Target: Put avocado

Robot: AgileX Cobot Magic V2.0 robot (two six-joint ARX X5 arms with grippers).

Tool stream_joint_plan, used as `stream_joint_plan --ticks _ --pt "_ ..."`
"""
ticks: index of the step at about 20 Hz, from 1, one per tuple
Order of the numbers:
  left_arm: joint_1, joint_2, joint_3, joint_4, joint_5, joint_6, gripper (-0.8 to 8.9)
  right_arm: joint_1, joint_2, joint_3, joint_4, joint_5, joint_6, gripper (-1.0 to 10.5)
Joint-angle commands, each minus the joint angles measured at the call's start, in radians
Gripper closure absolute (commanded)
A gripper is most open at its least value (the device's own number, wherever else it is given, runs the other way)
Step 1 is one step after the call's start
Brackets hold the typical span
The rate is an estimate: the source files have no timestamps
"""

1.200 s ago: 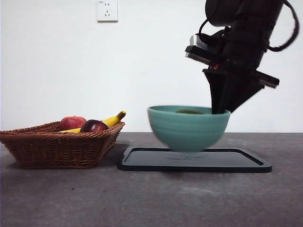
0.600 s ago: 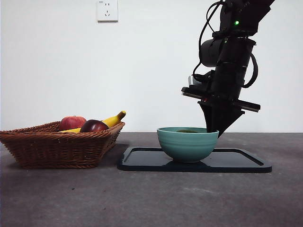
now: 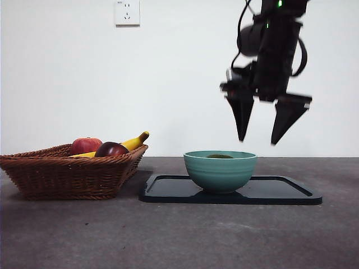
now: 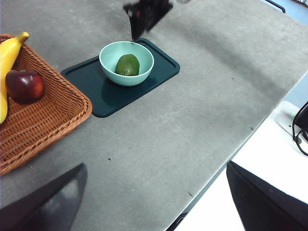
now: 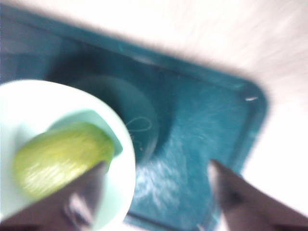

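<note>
The dark green avocado lies inside the teal bowl, which stands on the dark tray; its top just shows over the rim in the front view, and it shows blurred in the right wrist view. My right gripper hangs open and empty above the bowl's right side, apart from it; it also shows in the left wrist view. My left gripper is open and empty, high above the table, away from the bowl.
A wicker basket at the left holds a red apple, a dark maroon fruit and a banana. The table's edge runs near the left gripper. A wall socket is on the back wall.
The bowl with the avocado came down onto the tray. My right gripper let go of the bowl's rim, opened and rose above it.
</note>
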Motion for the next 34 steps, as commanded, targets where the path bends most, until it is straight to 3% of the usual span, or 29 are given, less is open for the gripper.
stream_joint_plan --ticks 1,7,13,18,21,25,31,32,33,34 --pt "-0.008 0.001 0.010 0.011 -0.003 0.012 3.50 0.008 -0.051 0.035 -0.054 0.007 -0.026 4.8" --pt "-0.008 0.001 0.010 0.013 -0.003 0.012 3.50 0.013 -0.400 -0.039 -0.231 0.197 -0.027 3.9" --pt "-0.008 0.001 0.010 0.012 -0.003 0.012 3.50 0.035 -0.842 -0.340 -0.195 0.192 -0.026 3.9" --pt "-0.008 0.001 0.010 0.011 -0.003 0.012 3.50 0.063 -1.243 -0.602 -0.113 0.110 -0.026 3.9" --pt "-0.008 0.001 0.010 0.011 -0.003 0.012 3.50 0.064 -1.415 -0.680 -0.118 0.107 -0.025 3.9" --pt "-0.008 0.001 0.010 0.011 -0.003 0.012 3.50 0.064 -1.547 -0.703 -0.127 0.106 -0.017 3.9" --pt "-0.008 0.001 0.010 0.011 -0.002 0.012 3.58 0.064 -1.579 -0.703 -0.125 0.106 -0.007 4.1" --pt "-0.008 0.001 0.010 0.011 -0.003 0.012 4.58 0.064 -1.579 -0.703 -0.125 0.106 -0.007 5.6" --pt "-0.008 0.001 0.010 0.011 -0.003 0.011 6.80 0.064 -1.579 -0.703 -0.126 0.106 -0.007 8.3" --pt "-0.008 0.001 0.010 0.013 -0.003 0.009 7.98 0.064 -1.579 -0.703 -0.124 0.106 -0.006 9.2"
